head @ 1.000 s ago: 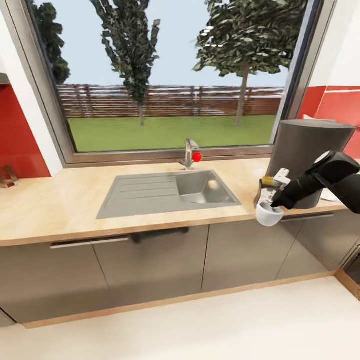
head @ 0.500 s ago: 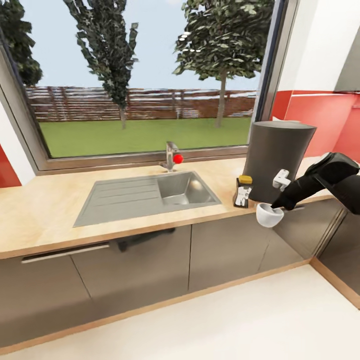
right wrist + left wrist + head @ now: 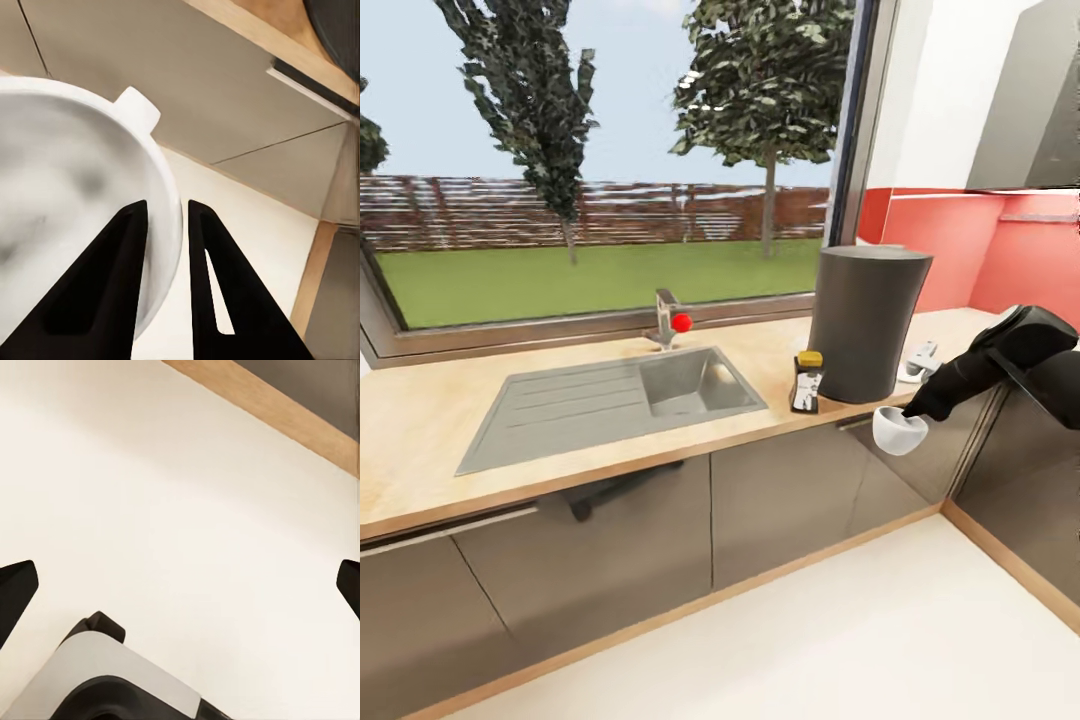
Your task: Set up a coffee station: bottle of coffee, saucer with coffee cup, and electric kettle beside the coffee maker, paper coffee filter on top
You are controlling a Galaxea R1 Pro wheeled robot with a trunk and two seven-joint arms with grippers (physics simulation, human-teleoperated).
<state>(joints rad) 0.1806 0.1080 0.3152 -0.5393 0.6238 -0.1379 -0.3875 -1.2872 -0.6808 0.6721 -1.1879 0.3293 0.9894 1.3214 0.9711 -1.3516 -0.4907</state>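
Coffee cup: white, held out in front of the cabinet fronts, off the worktop edge, rim pinched between the two fingers of the right claw; coffee maker: upright on the worktop, behind the cup; bottle of coffee: just beside the maker's left; left claw: fingers spread wide above pale floor.

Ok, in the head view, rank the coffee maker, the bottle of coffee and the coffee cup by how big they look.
1. coffee maker, by far the largest.
2. bottle of coffee and coffee cup, which look about alike. The cup hangs in the right tool, nearer the camera than the counter, so I won't rank those two.
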